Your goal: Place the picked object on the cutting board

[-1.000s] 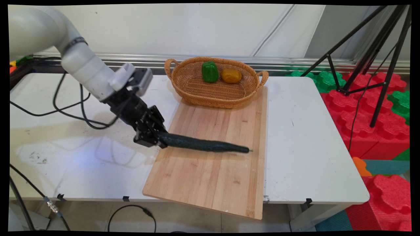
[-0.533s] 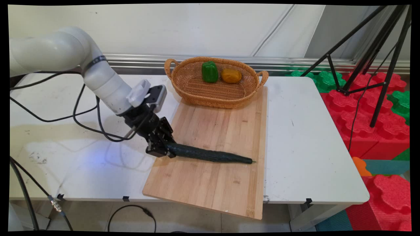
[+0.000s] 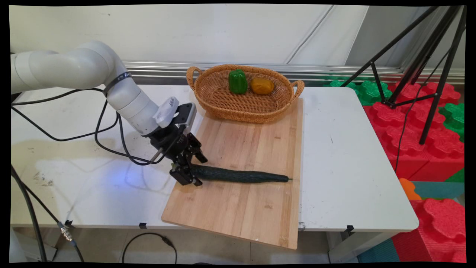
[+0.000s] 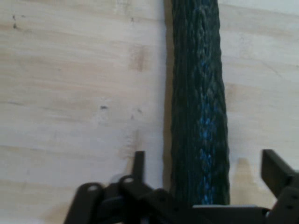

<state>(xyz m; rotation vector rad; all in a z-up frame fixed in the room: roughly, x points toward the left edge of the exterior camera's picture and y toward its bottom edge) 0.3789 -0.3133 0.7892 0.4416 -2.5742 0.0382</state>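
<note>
A long dark green cucumber [image 3: 241,175] lies flat across the wooden cutting board [image 3: 245,141], with its thin tip near the board's right edge. My gripper [image 3: 197,170] is at the cucumber's thick left end, low over the board's left edge. It is open, with one finger on each side of the cucumber. In the hand view the cucumber [image 4: 200,93] runs up the board [image 4: 70,93] between the two fingers [image 4: 138,163]. There is a gap on each side, and the gripper [image 4: 205,161] does not clamp it.
A wicker basket [image 3: 241,111] stands at the board's far end with a green pepper [image 3: 237,81] and a yellow pepper [image 3: 261,86] inside. Black cables [image 3: 111,141] hang from the arm over the table's left part. A black tripod [image 3: 420,67] and red and green foam blocks [image 3: 427,149] stand right of the table.
The arm carried the cucumber forward and down onto the board. The fingers then opened and let go, and the cucumber now rests flat.
</note>
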